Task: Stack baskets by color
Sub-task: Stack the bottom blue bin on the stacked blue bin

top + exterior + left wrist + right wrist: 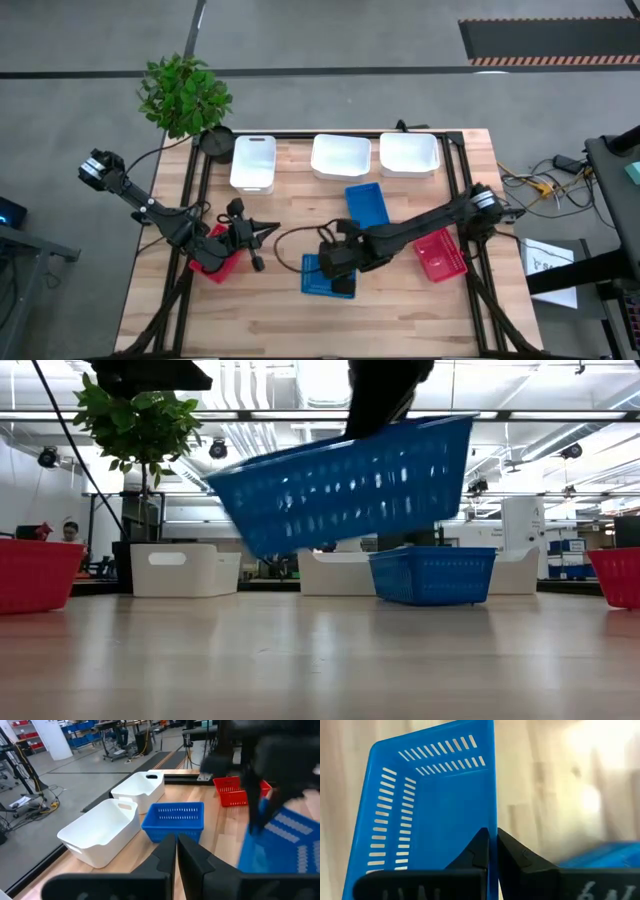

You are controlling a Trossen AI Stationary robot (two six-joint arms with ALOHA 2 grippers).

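Across the wooden desk (300, 320) three white baskets (345, 156) sit in a row at the far edge, out of my way. My right tool (492, 851) is clamped on the rim of a blue basket (345, 480), which hangs tilted above the desk, I judge for stacking with the other blues. My left tool (176, 854) is pinched shut on nothing by a red basket (215, 255), waiting.

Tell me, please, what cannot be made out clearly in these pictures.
- High view: the left arm covers the red baskets; how many are stacked there is hidden.
- High view: the right end effector hides most of the blue basket that it grips.
- Low view: the top edge cuts off that end effector.
- Right wrist view: a blue shape is too blurred to name.
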